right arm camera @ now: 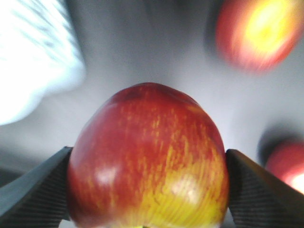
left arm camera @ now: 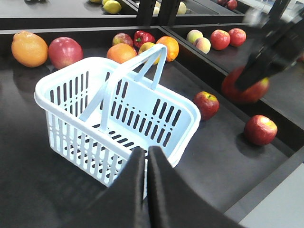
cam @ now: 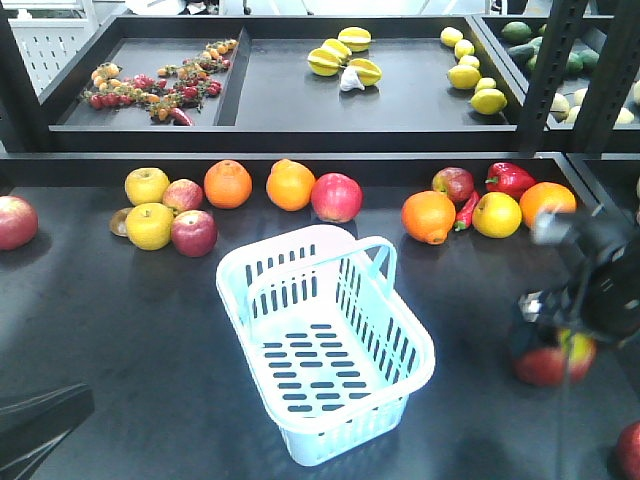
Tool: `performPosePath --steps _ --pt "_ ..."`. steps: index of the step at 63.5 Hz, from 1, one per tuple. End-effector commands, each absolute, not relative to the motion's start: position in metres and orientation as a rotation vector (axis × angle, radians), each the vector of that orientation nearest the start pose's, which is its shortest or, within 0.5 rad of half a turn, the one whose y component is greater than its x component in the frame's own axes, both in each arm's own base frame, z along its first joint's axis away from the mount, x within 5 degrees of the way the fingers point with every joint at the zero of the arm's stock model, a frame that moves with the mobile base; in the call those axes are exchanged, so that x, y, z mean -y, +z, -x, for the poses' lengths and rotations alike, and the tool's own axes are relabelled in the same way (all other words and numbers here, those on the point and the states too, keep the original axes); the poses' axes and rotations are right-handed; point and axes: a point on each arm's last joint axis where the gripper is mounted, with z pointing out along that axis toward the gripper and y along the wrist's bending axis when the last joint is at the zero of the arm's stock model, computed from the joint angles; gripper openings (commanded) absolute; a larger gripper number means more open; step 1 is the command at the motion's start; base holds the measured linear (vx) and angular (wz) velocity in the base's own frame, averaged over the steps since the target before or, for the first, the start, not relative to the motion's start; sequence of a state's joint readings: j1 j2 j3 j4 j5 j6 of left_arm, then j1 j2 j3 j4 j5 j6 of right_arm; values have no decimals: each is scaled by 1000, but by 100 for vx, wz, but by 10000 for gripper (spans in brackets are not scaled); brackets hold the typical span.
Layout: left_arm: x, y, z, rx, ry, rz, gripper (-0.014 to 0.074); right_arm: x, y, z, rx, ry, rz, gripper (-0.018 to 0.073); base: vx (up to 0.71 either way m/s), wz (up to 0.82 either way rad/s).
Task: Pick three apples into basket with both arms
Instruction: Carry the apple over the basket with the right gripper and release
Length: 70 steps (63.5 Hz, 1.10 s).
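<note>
The pale blue basket [cam: 418, 330] stands empty at the middle of the dark table. My right gripper [right arm camera: 148, 190] is shut on a red-and-yellow apple [right arm camera: 147, 152], with a black finger [right arm camera: 38, 194] on each side. It holds the apple [cam: 553, 362] just above the table to the right of the basket. Two more apples [left arm camera: 206, 104] [left arm camera: 260, 129] lie on the table near it. My left gripper [left arm camera: 146, 156] is shut on nothing and hovers well to the left of the basket. The left arm [cam: 40, 425] shows at the bottom left corner.
Along the back of the table lie oranges [cam: 228, 183], yellow apples [cam: 147, 185], further red apples [cam: 336, 197], a lemon [cam: 497, 214] and a red pepper [cam: 509, 178]. A raised black shelf edge [cam: 300, 155] runs behind them. Black posts [cam: 545, 60] stand at the right.
</note>
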State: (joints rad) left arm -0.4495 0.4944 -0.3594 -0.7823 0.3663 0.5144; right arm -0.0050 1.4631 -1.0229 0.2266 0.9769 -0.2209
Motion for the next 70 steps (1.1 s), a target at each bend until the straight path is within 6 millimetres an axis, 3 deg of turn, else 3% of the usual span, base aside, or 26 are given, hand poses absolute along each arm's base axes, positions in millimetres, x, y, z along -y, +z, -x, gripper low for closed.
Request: performPosePath --steps 1,8,18,25,38,46,59,65,70 --pt "65 286 -87 -1834 -715 -328 -8 -23 297 -265 -2636 350 168 -9 0 0" --pt "65 286 -87 -1834 -715 -328 -8 -38 309 -264 -2520 563 218 -6 0 0" --pt "65 286 -87 -1834 -715 -328 -8 -76 299 -275 -2454 785 337 -4 0 0" --pt "65 286 -87 -1834 -715 -328 -8 -110 279 -290 -2448 769 409 -4 0 0" --pt "65 286 -87 -1835 -716 -328 -8 -148 248 -319 -2500 747 521 49 0 0" --pt "65 286 -87 -1835 -716 -328 -8 -159 245 -330 -2515 764 567 202 0 0" --pt "65 286 -87 -1837 -717 -330 -8 -161 241 -336 -2520 763 573 600 0 0" --pt "65 286 -87 -1837 -717 -330 -7 -161 241 -336 -2518 764 573 707 0 0" --pt "65 286 -87 -1837 -717 -330 -7 -161 241 -337 -2512 756 566 729 0 0"
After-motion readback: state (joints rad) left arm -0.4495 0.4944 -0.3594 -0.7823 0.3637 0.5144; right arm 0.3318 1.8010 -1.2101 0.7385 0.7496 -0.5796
